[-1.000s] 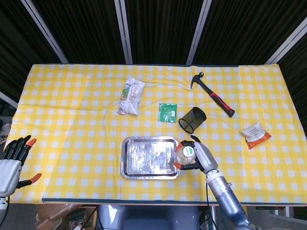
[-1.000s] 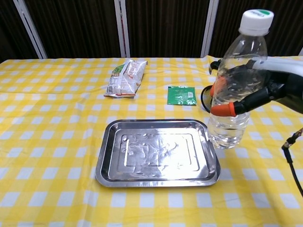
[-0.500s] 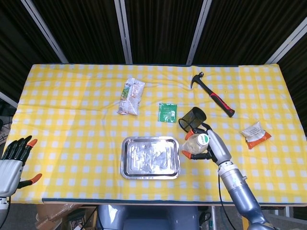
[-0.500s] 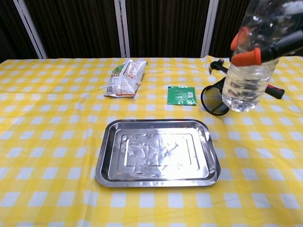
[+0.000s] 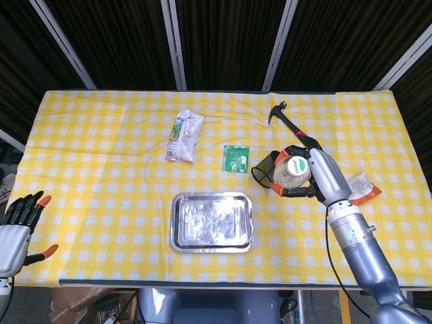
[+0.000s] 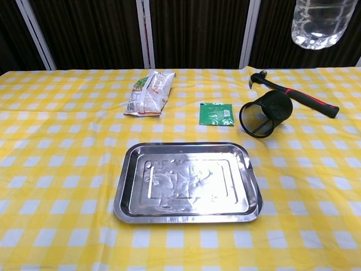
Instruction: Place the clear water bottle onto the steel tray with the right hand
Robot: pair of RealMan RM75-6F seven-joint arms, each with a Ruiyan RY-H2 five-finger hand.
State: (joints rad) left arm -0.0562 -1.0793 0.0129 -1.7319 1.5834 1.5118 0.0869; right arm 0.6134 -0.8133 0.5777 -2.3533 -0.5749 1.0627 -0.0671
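Since the earlier frames, the right robot hand [image 5: 312, 174] has carried the clear plastic water bottle [image 5: 291, 174] up and away from the rectangular steel tray [image 5: 211, 222]; a second ago the bottle hung at the tray's right edge, and in the head view it now sits over the black wire-mesh cup [image 5: 265, 170], well to the right of the tray. The right robot hand grips the bottle around its body, orange fingertips wrapped about it, green-and-white cap facing the head camera. In the chest view only the bottle's rounded base [image 6: 319, 23] shows, high at the top right, well above the tabletop [image 6: 56, 169].

That tabletop is covered with a yellow-and-white checked cloth. The tray lies bare near the front edge, its floor shiny and streaked. Behind it lie a small green packet [image 6: 216, 113] and a white-and-green snack bag [image 6: 149, 92]. The mesh cup lies tipped on its side [image 6: 264, 116], and a hammer with a black-and-red handle [image 6: 293, 96] lies just behind it. An orange-and-white packet [image 5: 360, 190] rests near the right edge.

The left robot hand [image 5: 17, 229] hangs off the front left corner, holding nothing, fingers apart.

Behind the tabletop the room is dark, with black panels divided by pale metal bars.
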